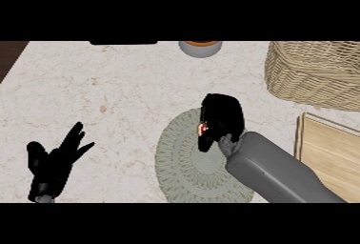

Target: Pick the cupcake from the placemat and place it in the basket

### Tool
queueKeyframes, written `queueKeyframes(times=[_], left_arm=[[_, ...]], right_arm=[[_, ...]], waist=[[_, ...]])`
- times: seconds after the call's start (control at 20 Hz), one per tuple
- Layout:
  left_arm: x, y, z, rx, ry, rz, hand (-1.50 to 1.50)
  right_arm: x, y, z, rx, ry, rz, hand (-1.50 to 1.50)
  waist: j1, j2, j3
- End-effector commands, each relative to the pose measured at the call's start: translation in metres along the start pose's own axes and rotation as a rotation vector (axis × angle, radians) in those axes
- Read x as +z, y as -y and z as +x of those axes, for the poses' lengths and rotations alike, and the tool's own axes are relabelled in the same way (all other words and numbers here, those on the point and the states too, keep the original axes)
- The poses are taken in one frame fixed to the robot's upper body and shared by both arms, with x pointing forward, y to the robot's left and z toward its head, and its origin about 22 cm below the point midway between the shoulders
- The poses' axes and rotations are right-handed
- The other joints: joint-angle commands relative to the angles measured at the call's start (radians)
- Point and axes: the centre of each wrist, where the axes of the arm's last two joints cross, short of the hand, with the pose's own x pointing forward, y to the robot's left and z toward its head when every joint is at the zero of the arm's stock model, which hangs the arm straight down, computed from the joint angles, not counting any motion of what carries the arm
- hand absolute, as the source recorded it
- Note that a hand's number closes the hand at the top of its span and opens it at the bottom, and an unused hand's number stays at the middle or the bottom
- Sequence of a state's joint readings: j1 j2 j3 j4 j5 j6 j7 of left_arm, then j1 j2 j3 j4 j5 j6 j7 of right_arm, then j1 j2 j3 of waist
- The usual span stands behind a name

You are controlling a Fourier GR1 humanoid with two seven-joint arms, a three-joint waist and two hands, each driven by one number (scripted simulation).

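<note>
Pale marbled counter (119, 90), seen from steeply above. Right hand (222, 116) sits over the upper right part of the round grey-green placemat (184, 164), fingers curled round the cupcake (203, 128); only a small red-orange sliver shows at the hand's left edge, so its orientation and long axis cannot be read. Wicker basket (309, 76) stands apart at upper right. Left hand (56, 159) rests at lower left, fingers straight.

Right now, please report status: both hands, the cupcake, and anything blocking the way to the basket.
Left robot hand open, resting at left. Right robot hand curled round cupcake over placemat. Basket far right; nothing between.
</note>
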State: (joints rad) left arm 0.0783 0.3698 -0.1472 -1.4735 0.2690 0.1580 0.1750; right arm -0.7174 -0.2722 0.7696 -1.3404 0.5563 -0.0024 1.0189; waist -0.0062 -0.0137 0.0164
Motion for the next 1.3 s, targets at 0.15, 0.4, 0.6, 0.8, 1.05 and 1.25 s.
queueKeyframes(times=[0.15,0.4,0.6,0.8,1.05,1.25], left_arm=[[0.011,-0.005,-0.031,-0.005,-0.163,0.028,0.0],[0.02,-0.01,-0.041,-0.015,-0.187,0.02,0.0],[0.002,-0.009,-0.033,0.0,-0.182,0.026,0.0],[0.017,0.018,-0.041,-0.017,-0.171,0.001,0.0],[0.021,0.016,-0.039,-0.025,-0.197,-0.017,0.0],[0.006,0.018,-0.024,-0.016,-0.156,-0.012,0.0]], right_arm=[[0.017,0.087,0.009,-0.617,0.099,-0.375,1.5],[0.034,0.148,-0.002,-0.702,0.079,-0.544,1.5],[0.038,0.184,-0.021,-0.668,-0.023,-0.613,1.5],[0.041,0.231,-0.041,-0.686,-0.081,-0.685,1.5],[0.035,0.273,-0.071,-0.698,-0.157,-0.702,1.5],[0.029,0.293,-0.101,-0.699,-0.174,-0.705,1.5]], waist=[[-0.033,0.005,-0.013],[-0.018,0.004,-0.017],[-0.025,0.01,-0.018],[-0.007,0.01,-0.017],[0.005,0.012,-0.017],[0.0,0.016,-0.017]])
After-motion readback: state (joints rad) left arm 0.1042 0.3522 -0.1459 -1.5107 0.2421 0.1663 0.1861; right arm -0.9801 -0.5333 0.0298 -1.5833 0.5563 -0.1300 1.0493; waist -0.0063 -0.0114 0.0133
